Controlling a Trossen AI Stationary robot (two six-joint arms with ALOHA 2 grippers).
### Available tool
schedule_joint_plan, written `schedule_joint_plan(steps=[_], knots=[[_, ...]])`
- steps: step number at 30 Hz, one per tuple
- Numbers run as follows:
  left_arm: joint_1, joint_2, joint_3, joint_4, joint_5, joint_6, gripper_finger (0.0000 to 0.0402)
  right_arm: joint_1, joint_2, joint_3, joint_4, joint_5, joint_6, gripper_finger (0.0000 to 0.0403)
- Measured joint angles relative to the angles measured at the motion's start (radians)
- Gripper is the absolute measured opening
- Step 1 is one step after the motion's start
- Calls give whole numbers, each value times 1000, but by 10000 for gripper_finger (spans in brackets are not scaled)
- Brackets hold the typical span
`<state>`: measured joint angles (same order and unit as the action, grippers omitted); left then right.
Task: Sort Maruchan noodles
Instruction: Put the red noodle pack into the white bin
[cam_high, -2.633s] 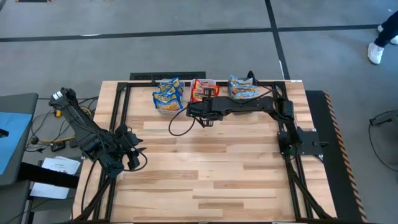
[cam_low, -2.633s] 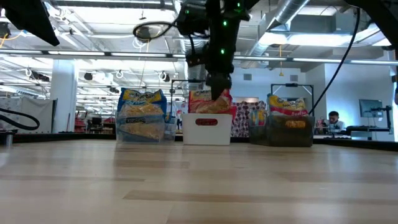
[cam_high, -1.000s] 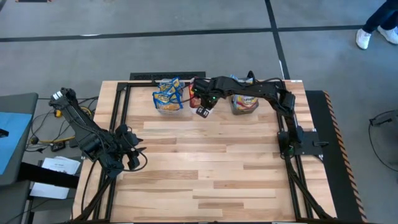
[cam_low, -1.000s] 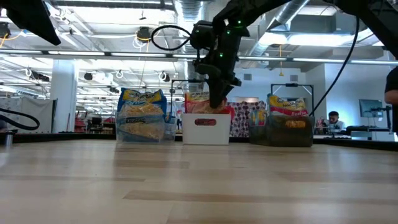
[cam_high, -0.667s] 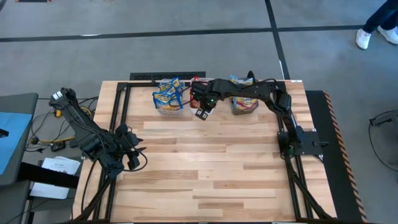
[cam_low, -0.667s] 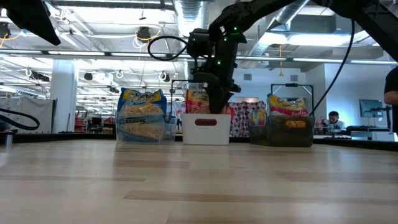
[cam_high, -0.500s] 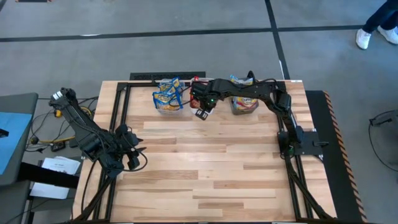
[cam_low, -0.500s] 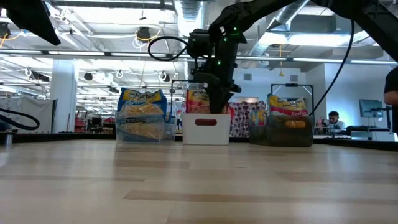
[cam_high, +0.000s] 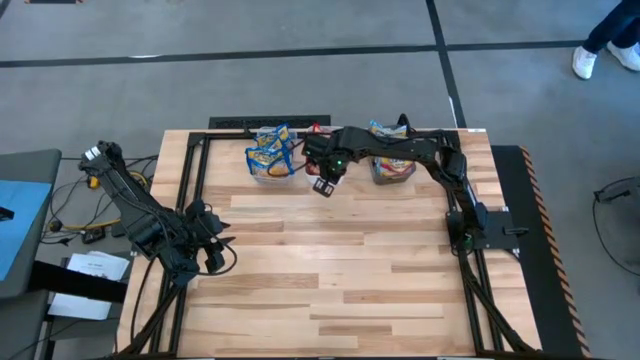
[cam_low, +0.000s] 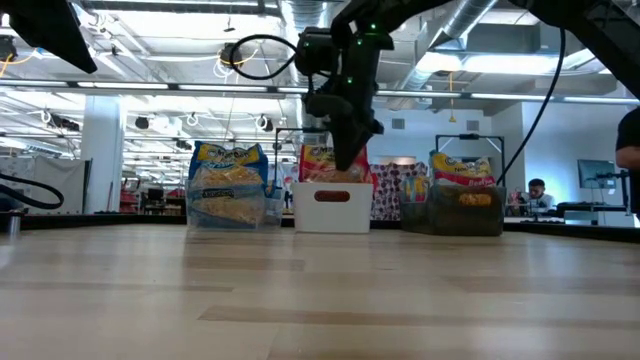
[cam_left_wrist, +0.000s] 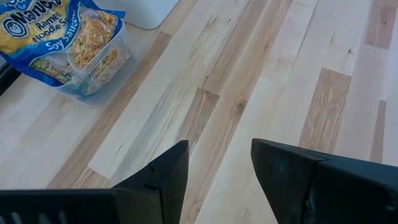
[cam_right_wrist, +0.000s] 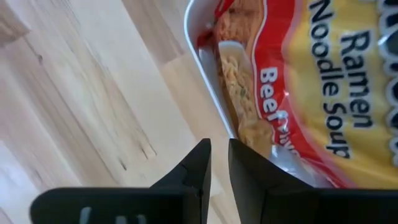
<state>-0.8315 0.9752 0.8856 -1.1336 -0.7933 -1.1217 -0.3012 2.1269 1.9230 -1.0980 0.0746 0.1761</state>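
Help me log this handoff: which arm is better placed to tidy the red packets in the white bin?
Right. The right hand hovers at the white bin holding the red packets; the left hand sits far off by the table's left edge.

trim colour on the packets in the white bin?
Red, on the Beef ramen packets; right wrist view shows it best.

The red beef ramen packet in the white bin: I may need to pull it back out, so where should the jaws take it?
Take the red beef packet by its crinkly top edge, coming straight down from above: it stands upright in the white bin, whose walls hide its lower half. The right gripper hangs right beside it.
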Motion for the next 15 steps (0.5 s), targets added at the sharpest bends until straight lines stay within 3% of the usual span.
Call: schedule_joint_plan(steps=[5,15], knots=[[0,0,0,0,0,0,166,-3,-1,18,13,68,0,81],[0,0,0,1,-1,0,166,-38,64,17,28,45,7,81]])
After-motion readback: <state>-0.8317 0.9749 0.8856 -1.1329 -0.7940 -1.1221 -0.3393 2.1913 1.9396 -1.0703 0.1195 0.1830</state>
